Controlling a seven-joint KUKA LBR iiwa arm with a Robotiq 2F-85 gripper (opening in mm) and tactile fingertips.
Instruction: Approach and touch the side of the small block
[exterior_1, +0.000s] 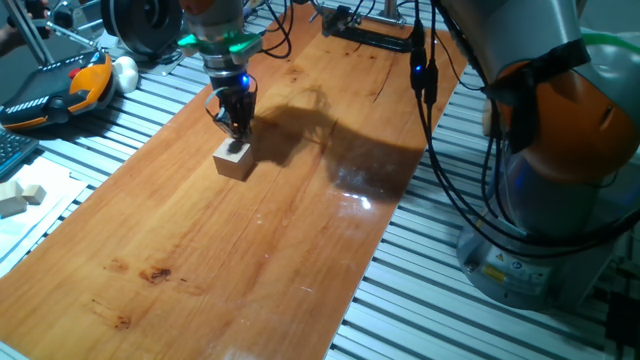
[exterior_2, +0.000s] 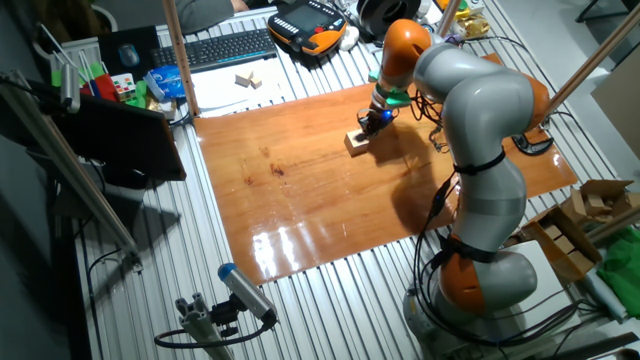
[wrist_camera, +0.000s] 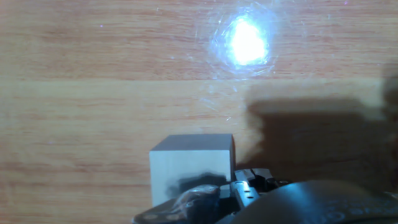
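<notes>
The small block (exterior_1: 234, 160) is a pale wood cube on the wooden board (exterior_1: 250, 260), near its far left part. It also shows in the other fixed view (exterior_2: 355, 142) and fills the lower middle of the hand view (wrist_camera: 191, 163). My gripper (exterior_1: 239, 130) points down with its fingers together, empty. Its tip is at the block's far upper edge, touching or almost touching it. In the other fixed view the gripper (exterior_2: 368, 127) sits right beside the block. In the hand view the fingertips (wrist_camera: 245, 190) lie against the block's lower right side.
White paper with flatter pale wood pieces (exterior_1: 20, 195) lies left of the board. An orange teach pendant (exterior_1: 60, 90) and a keyboard (exterior_2: 225, 47) lie beyond it. The arm's base (exterior_1: 540, 200) stands to the right, with cables hanging. The table has a slatted metal top (exterior_1: 450, 300).
</notes>
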